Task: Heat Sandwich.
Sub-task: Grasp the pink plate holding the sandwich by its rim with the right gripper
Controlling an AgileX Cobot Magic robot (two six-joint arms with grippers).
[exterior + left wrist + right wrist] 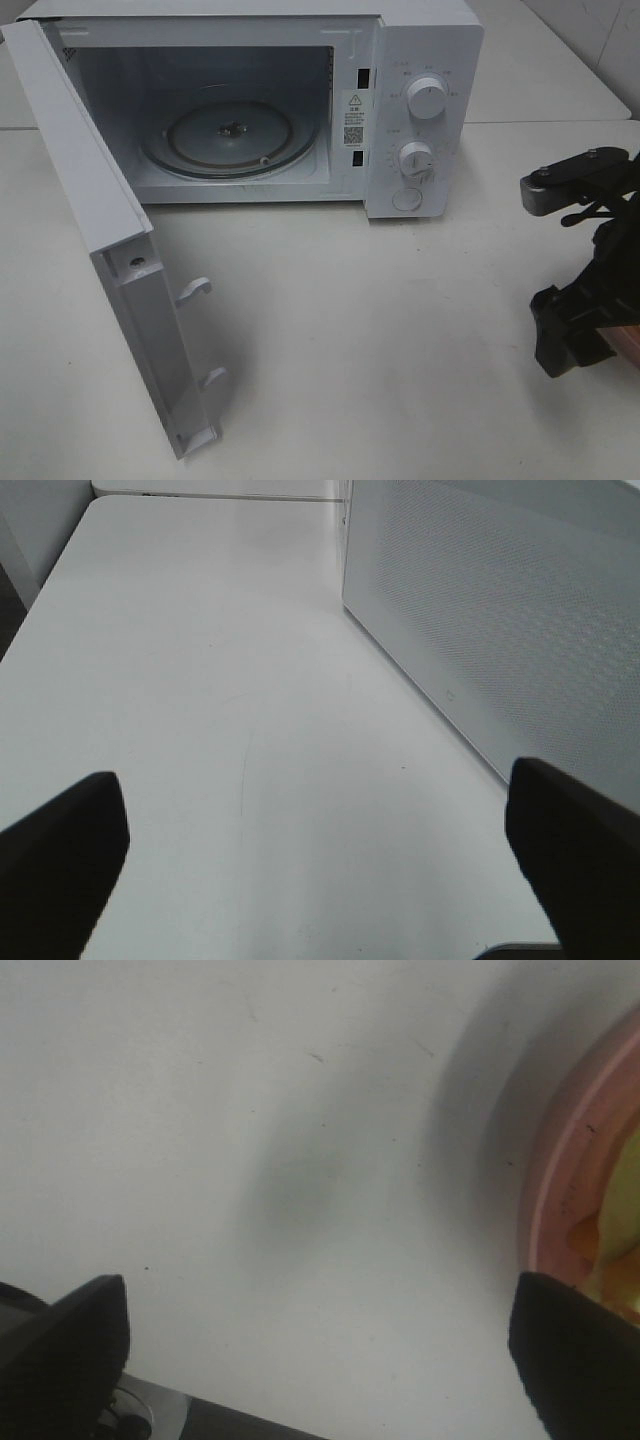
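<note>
Right wrist view first: the right gripper (320, 1350) hangs over the surface (250, 1140) w/ fingertips spread wide and nothing btwn them, i.e. released and empty. Just past one fingertip (575, 1360), outside the gap, runs the curved rim of the pink plate (555, 1170). On it only a sliver of the sandwich (622, 1210) shows: pale yellow-green lettuce plus a bit of orange filling. The rest is cut off by the frame edge, so its long axis and the run of the crust edges can't be told.

Key relation: the sandwich lies beside the right gripper, off to one side, not under the gap. My read is that the next move needs a sideways shift toward the plate before any closing, prob. w/ a re-aim once the bread edges come into view.

Left wrist view: the left gripper (320, 850) is also wide open, holding nothing, over the surface and near the microwave's open door. No plate or sandwich there, so the right arm is clearly the nearer one.

Exterior high view, farther out: the right arm (585, 300) sits at the right edge. The sandwich isn't visible, either hidden by the arm or out of frame. Beyond, at the back of the surface, the microwave (440, 130) stands w/ its door (110, 230) swung fully open on the left of the view and the glass turntable (230, 140) bare. The carry would then run from the right side toward the cavity at the back.
</note>
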